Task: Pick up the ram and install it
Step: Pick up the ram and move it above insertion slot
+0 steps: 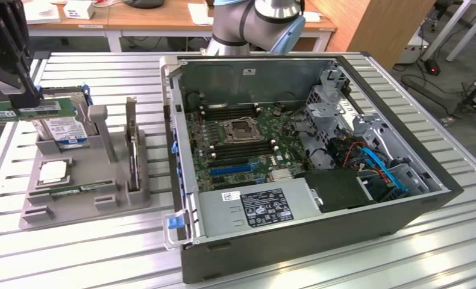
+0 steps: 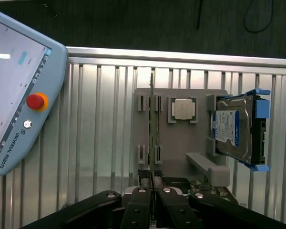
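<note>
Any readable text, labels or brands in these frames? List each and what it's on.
"UNIVERSAL ROBOTS": printed along the edge of the teach pendant.
Blue and white label on the hard drive: too small to read.
Label on the power supply: too small to read.
White label on the ram: blurred, unreadable.

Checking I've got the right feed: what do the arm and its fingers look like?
The arm is silver-grey with a light blue joint cap. The gripper is black; its fingers are flat black bars fixed with round silver screws.
</note>
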{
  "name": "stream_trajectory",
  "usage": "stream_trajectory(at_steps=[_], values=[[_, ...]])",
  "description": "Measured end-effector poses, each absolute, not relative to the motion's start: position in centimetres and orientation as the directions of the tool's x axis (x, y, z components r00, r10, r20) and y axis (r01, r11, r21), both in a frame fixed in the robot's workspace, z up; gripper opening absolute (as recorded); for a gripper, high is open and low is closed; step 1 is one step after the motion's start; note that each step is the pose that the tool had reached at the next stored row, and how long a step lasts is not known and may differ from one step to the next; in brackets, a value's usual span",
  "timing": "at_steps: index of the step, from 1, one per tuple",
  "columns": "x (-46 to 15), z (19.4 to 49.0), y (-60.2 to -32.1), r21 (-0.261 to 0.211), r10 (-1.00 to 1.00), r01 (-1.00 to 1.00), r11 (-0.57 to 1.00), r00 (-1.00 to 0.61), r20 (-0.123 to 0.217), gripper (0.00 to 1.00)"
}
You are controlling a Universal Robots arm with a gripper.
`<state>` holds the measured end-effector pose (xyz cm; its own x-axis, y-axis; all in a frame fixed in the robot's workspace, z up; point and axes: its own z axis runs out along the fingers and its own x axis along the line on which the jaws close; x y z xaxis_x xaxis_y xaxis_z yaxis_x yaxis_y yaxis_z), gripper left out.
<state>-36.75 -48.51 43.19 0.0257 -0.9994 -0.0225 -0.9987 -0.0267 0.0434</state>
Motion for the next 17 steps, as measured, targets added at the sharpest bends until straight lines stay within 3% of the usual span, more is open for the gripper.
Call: stream_trajectory(at_steps=[17], values=[[-35.0,43.2,-48.5,0.043,-0.999,-0.999,-0.027,0.026,-0.025,0.11]])
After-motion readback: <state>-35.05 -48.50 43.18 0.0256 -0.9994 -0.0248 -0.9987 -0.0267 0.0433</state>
